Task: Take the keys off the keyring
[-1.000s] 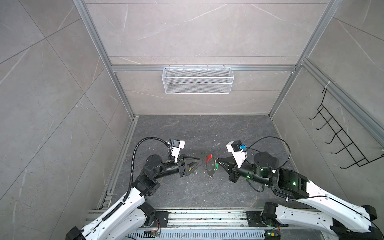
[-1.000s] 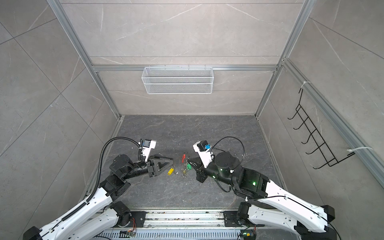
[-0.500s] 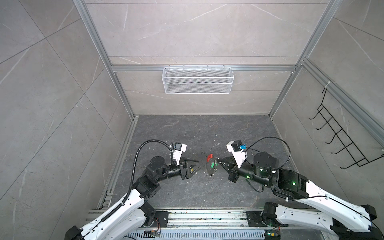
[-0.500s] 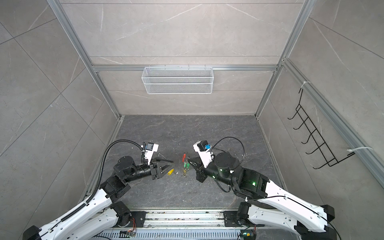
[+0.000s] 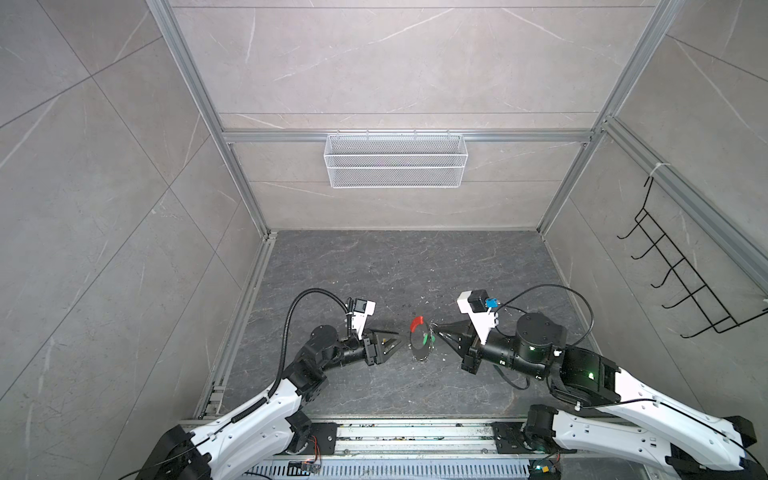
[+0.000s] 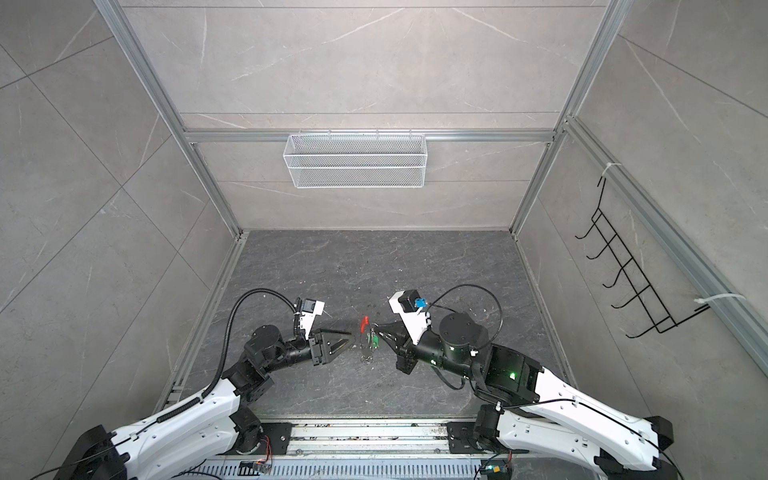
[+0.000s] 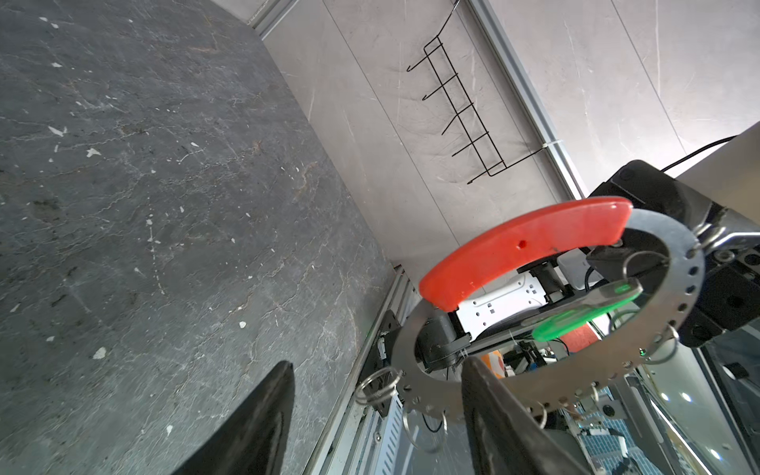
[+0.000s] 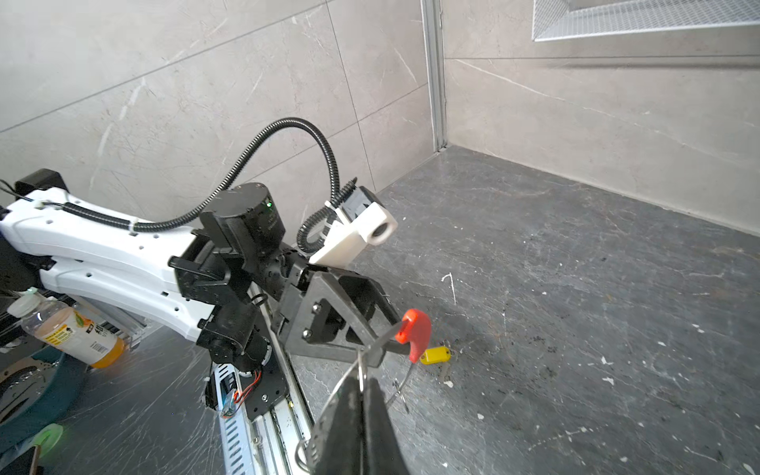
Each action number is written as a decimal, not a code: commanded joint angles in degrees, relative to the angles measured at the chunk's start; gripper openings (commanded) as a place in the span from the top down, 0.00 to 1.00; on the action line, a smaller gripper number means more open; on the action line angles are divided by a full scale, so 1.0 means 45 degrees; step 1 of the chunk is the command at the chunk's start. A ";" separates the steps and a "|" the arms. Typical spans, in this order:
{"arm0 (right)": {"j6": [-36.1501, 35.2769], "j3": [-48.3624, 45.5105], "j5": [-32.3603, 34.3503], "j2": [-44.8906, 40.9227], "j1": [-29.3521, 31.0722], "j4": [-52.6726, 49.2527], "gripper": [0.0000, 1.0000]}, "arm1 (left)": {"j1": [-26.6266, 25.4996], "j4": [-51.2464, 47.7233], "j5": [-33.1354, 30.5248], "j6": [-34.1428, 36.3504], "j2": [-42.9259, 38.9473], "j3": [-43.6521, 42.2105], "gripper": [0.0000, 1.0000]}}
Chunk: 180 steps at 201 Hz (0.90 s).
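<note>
**Arm pose.** In both top views the left arm rises from the rail at 7 o'clock of the worktop. Its wrist lies roughly level and points toward 3 o'clock. The right arm rises from 5 o'clock, and its wrist points toward 9 o'clock. The two grippers face each other tip to tip near the middle of the worktop.

**Right gripper**. The jaws are pressed together on a small split ring of the keyring at the hoop's 3 o'clock edge. The right wrist view shows the split ring running in between the closed fingers. The keyring is carried clear of the worktop, with its red sleeve at 12 o'clock of the hoop.

**Left gripper**. It stands at 9 o'clock of the keyring, jaws apart and holding nothing. In the left wrist view a wide gap separates the two fingers, and one finger crosses in front of the band. Whether it touches the band cannot be told.

**Task items.**
- The green-tagged key lies across the hoop's opening, on the side nearest the right gripper.
- Small split rings hang from holes along the band.
- The yellow-tagged key lies flat on the worktop, apart from the keyring and near the left gripper's fingertips.
</note>
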 commanded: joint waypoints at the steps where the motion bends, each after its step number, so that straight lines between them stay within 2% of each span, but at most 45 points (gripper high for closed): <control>1: -0.0144 -0.0103 -0.0271 -0.0269 0.0067 0.0730 1.00 | -0.0016 0.2881 0.0945 -0.0520 0.0565 0.0173 0.33; 29: -0.0063 -0.0187 -0.0193 -0.0441 0.0063 0.1040 1.00 | -0.0016 0.3774 0.1343 -0.0746 0.1266 0.0224 0.33; 72: 0.0035 -0.0104 -0.0209 -0.0325 0.0066 0.1076 1.00 | -0.0019 0.6276 0.1859 -0.1587 0.1913 0.0155 0.35; 100: 0.0074 -0.0124 -0.0195 -0.0334 0.0061 0.1135 1.00 | -0.0007 0.6798 0.2051 -0.1872 0.2183 0.0209 0.43; 127: 0.0074 -0.0083 -0.0179 -0.0333 0.0061 0.1017 1.00 | -0.0008 0.6726 0.2150 -0.1977 0.2089 0.0233 0.58; 155: 0.0015 -0.0029 -0.0139 -0.0319 0.0076 0.0647 1.00 | -0.0016 0.5687 0.2083 -0.1765 0.1272 0.0222 0.70; 180: -0.0091 0.0049 -0.0061 -0.0277 0.0062 0.0169 1.00 | -0.0006 0.3708 0.2025 -0.1290 -0.0021 0.0441 0.80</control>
